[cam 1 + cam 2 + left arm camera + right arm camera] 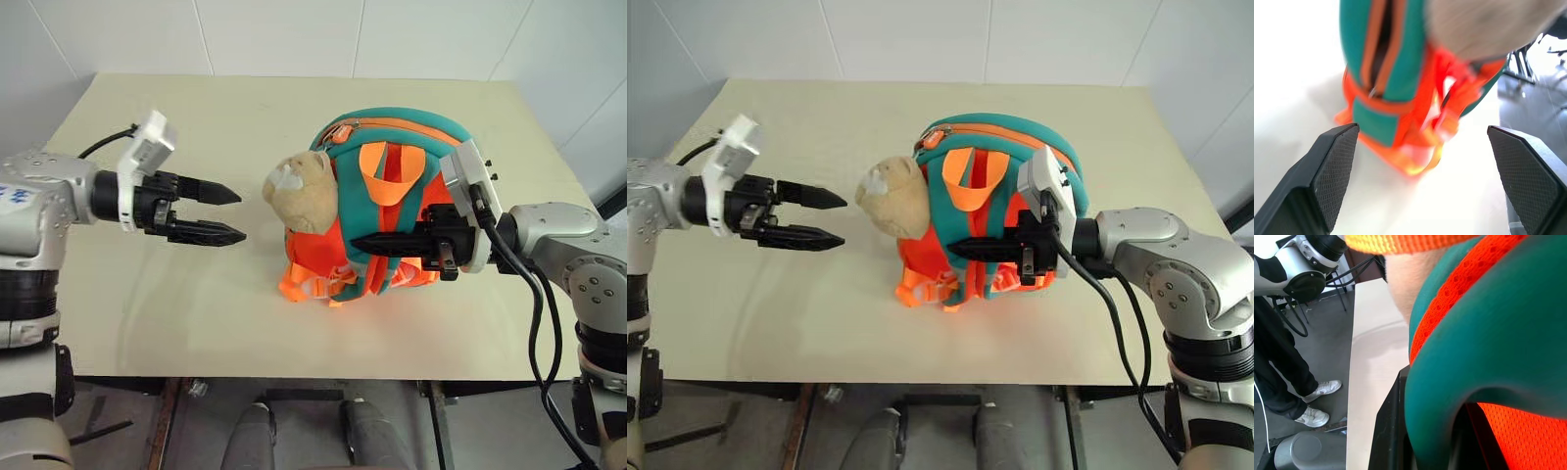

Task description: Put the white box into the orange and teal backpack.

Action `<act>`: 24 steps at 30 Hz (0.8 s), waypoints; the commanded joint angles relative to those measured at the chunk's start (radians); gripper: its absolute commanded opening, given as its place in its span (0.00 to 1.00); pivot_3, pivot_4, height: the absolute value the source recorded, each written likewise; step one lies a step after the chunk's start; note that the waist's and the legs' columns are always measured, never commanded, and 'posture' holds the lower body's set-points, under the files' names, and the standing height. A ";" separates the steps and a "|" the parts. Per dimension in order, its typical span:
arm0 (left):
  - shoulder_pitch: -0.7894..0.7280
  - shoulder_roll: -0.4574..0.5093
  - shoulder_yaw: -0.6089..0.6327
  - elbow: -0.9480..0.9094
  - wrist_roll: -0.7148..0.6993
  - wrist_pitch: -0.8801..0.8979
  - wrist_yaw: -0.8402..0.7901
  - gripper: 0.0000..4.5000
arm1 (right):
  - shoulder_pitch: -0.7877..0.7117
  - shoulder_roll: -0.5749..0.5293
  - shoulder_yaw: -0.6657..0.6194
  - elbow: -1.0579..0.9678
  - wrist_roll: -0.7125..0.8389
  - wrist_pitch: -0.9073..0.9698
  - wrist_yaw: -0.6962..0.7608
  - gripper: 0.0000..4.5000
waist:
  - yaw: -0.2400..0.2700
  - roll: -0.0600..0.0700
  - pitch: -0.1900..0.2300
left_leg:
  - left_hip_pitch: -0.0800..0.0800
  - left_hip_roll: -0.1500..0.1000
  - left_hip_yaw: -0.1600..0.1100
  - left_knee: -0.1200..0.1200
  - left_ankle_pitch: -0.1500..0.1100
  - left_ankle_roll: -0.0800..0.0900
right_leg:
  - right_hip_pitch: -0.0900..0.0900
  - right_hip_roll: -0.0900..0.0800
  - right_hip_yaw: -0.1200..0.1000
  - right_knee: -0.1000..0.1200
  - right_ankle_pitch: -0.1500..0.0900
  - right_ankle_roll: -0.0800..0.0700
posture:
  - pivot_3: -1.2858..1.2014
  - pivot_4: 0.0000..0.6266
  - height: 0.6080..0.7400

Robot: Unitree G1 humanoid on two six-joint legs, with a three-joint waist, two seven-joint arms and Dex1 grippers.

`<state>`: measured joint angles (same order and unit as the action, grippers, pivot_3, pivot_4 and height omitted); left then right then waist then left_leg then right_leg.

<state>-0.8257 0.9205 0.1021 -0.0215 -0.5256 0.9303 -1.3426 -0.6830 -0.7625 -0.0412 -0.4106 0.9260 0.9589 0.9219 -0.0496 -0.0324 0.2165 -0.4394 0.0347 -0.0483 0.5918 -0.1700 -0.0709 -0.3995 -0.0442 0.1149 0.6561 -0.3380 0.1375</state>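
Backpack upright on the table, one claw gripping its strap.

The right claw is clamped on a teal strap of the orange and teal backpack; the left claw gapes empty at nine o'clock. A slipped strap could topple the bag. The zip looks open down one side, but its contents are hidden; I see no white box.

Bare tabletop of the pale beige table lies between my open left gripper at frame left and the beige plush bear, which fronts the upright orange-and-teal padded backpack at centre. My right gripper is clamped on its teal strap.
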 commanded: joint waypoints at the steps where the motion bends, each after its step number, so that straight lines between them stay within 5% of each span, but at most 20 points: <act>1: -0.001 -0.050 0.123 -0.167 -0.123 0.108 0.146 0.99 | -0.019 0.003 -0.003 -0.002 -0.002 -0.023 0.017 0.00 | 0.000 0.000 0.000 | 0.000 0.000 0.000 0.000 0.000 0.000 | 0.001 0.000 0.000 -0.001 0.000 0.000 | 0.52 0.24 1.00; 11: -0.014 -0.311 0.079 -0.218 -0.197 0.137 0.425 0.99 | -0.036 0.014 0.024 0.018 -0.028 -0.039 0.038 0.00 | -0.006 0.000 0.000 | 0.002 0.000 0.000 0.003 0.000 0.000 | 0.003 0.000 0.000 -0.001 0.002 0.002 | 0.52 0.24 1.00; 14: -0.013 -0.309 0.062 -0.221 -0.216 0.145 0.429 0.87 | -0.033 0.016 0.021 0.012 -0.029 -0.039 0.035 0.00 | -0.006 0.000 0.000 | 0.002 0.000 -0.001 0.002 0.000 0.000 | 0.003 0.001 0.000 -0.001 0.002 0.002 | 0.52 0.24 1.00; 24: -0.056 -0.217 0.073 -0.183 -0.278 0.202 0.420 0.22 | 0.021 0.035 -0.013 -0.027 -0.011 -0.053 0.016 0.00 | -0.005 0.000 0.000 | 0.002 -0.001 -0.001 0.002 0.000 0.000 | 0.004 0.000 0.000 -0.002 0.002 0.002 | 0.52 0.24 1.00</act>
<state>-0.8598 0.6858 0.1567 -0.2118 -0.7844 1.1245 -0.9265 -0.6633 -0.7324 -0.0141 -0.3919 0.8891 0.9307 0.9368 -0.0542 -0.0324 0.2165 -0.4378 0.0339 -0.0490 0.5940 -0.1702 -0.0705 -0.3960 -0.0441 0.1153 0.6545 -0.3365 0.1397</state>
